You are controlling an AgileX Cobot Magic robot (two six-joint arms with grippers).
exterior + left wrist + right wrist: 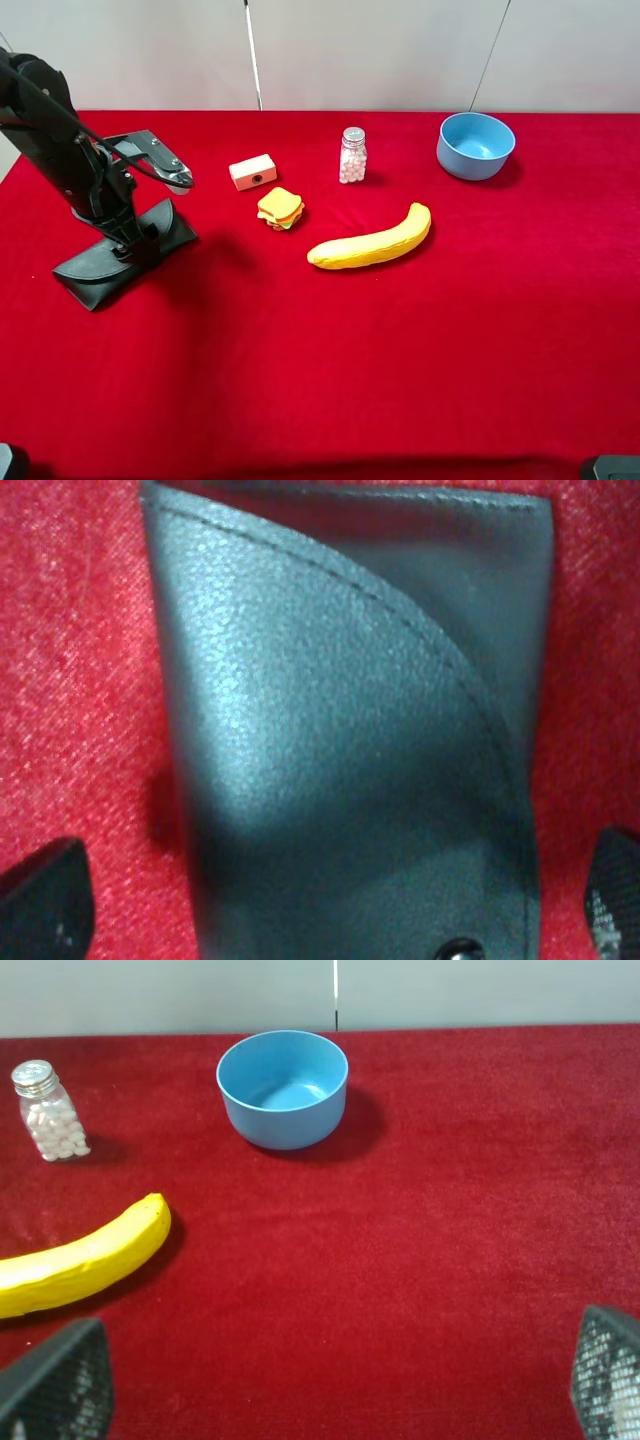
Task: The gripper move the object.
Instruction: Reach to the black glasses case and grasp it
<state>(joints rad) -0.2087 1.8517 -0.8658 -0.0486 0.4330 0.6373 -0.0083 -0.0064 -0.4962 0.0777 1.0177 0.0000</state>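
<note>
The black glasses case (92, 272) lies flat on the red cloth at the left, flap up. My left gripper (130, 245) is down over its middle. In the left wrist view the case (340, 730) fills the picture, with its snap button (462, 948) at the picture's edge. The left gripper (330, 905) is open, with one fingertip (45, 895) on each side of the case, apart from its edges. My right gripper (340, 1380) is open and empty above bare cloth, with the banana (80, 1260) and the blue bowl (283, 1085) ahead of it.
A yellow banana (372, 243), a toy sandwich (281, 208), a white and red box (253, 172), a pill bottle (352, 156) and a blue bowl (476, 145) stand across the middle and back right of the red table (400, 370).
</note>
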